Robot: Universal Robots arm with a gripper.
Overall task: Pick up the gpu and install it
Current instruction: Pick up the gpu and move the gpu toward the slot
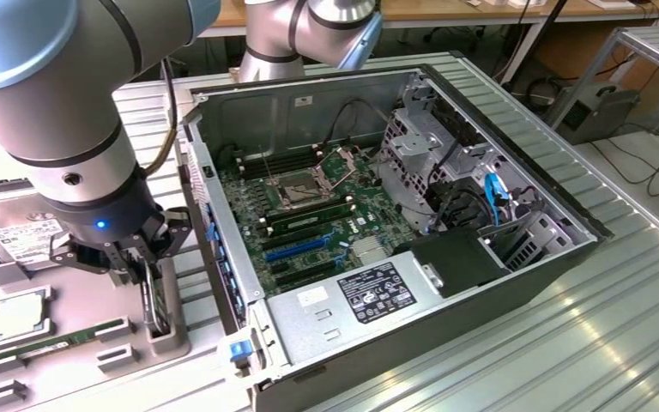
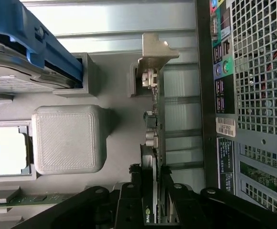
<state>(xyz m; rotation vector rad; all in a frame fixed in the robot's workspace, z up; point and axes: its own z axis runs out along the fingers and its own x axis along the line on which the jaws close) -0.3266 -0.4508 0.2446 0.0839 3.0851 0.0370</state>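
Here the open computer case (image 1: 306, 99) lies just beside the gray tray (image 1: 83, 300). The gpu (image 2: 154, 119) stands on edge along the tray's case-side edge, with the gripper (image 2: 156, 193) clamped on its upper edge and little room alongside.

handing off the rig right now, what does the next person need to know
Hand: shut on the graphics card, gripping the end away from its metal bracket.
Card: standing on edge in the grey parts tray, outside the open computer case, on the exterior view's left.
Done: the card is gripped.
Left: the card is not yet lifted out of the tray and not yet installed on the motherboard.
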